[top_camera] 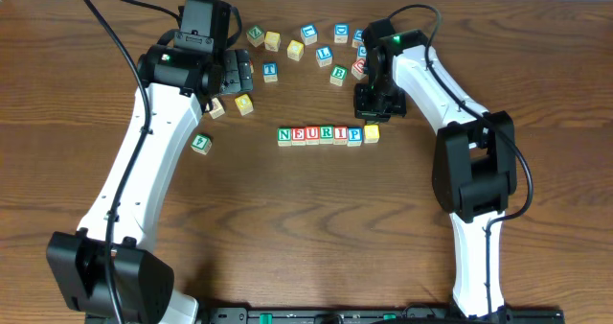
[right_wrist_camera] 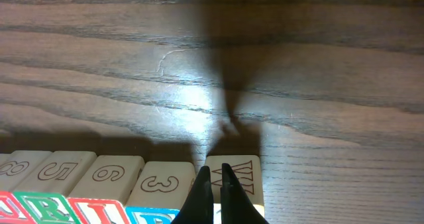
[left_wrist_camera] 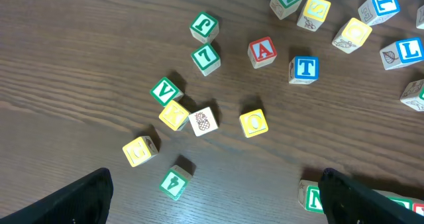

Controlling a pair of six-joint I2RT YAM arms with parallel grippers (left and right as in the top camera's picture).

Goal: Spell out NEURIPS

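I have the row of six pale wooden letter cubes (top_camera: 320, 135) reading N E U R I P at the middle of the brown wooden bench (top_camera: 306, 228). A yellow-faced wooden cube (top_camera: 372, 132) sits just beside the P at the row's 3 o'clock end, a shade out of line towards 12 o'clock; I cannot read its top letter, but from its place I take it for the S. The right gripper (top_camera: 372, 106) hangs at that cube's 12 o'clock edge, its jaws pinched fully together with nothing between them; I judge that suits nudging the cube square rather than lifting it; whether the tips touch it I cannot tell. The left gripper (top_camera: 239, 75) stands spread wide and empty at 10 o'clock from the word, over the loose spare letter cubes (top_camera: 308, 34), out of the way of the row.
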